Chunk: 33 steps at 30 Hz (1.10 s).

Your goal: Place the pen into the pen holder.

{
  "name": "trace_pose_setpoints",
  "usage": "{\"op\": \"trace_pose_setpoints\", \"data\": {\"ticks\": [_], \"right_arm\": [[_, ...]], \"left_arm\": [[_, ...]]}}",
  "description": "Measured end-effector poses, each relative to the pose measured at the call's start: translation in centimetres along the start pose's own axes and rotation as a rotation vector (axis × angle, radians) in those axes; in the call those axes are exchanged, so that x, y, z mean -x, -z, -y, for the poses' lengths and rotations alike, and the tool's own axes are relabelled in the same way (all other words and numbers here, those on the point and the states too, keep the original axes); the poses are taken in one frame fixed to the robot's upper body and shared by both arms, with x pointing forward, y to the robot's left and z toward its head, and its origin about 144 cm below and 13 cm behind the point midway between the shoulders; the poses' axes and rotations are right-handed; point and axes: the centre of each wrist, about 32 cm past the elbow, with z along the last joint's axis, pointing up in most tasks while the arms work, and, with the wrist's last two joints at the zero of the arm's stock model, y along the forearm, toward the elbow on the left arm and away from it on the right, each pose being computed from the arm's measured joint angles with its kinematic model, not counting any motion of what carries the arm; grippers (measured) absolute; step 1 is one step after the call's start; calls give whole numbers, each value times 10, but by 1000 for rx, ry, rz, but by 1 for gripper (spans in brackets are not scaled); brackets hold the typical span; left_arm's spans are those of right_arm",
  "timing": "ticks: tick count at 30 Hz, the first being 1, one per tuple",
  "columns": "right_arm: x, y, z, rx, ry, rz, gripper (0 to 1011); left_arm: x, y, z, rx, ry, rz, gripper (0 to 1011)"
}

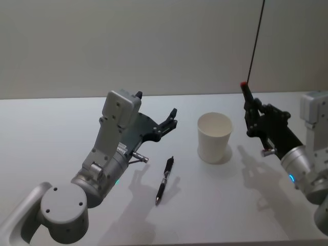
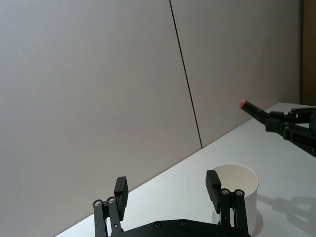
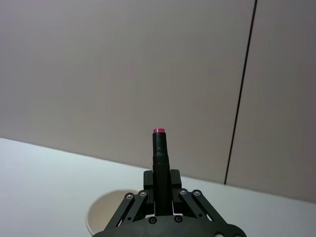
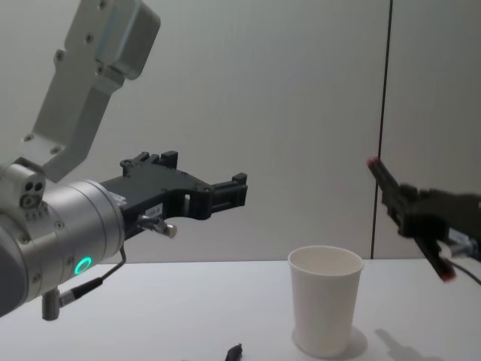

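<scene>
Red-tipped pen (image 1: 248, 105) pinched by right end effector (image 1: 252, 117) near pen holder (image 1: 214, 137); left end effector (image 1: 172, 118) spread.

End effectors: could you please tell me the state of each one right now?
Left end effector: open, holding nothing.
Right end effector: closed on a red-tipped pen.

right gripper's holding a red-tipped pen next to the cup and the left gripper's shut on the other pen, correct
Not quite: the left gripper is open and empty, and the other pen lies on the table, as the head view shows. The right gripper does hold a red-tipped pen next to the cup.
</scene>
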Motion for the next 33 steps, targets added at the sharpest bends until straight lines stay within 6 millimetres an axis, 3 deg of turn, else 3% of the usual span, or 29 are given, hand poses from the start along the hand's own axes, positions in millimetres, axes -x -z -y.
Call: {"op": "trace_pose_setpoints", "data": {"ticks": [18, 33], "right_arm": [[-6, 4, -33, -275, -154, 53, 184], [-8, 18, -60, -300, -192, 99, 184]], "left_arm": [[0, 0, 0, 0, 0, 0, 1009], [0, 0, 0, 0, 0, 0, 1009]]}}
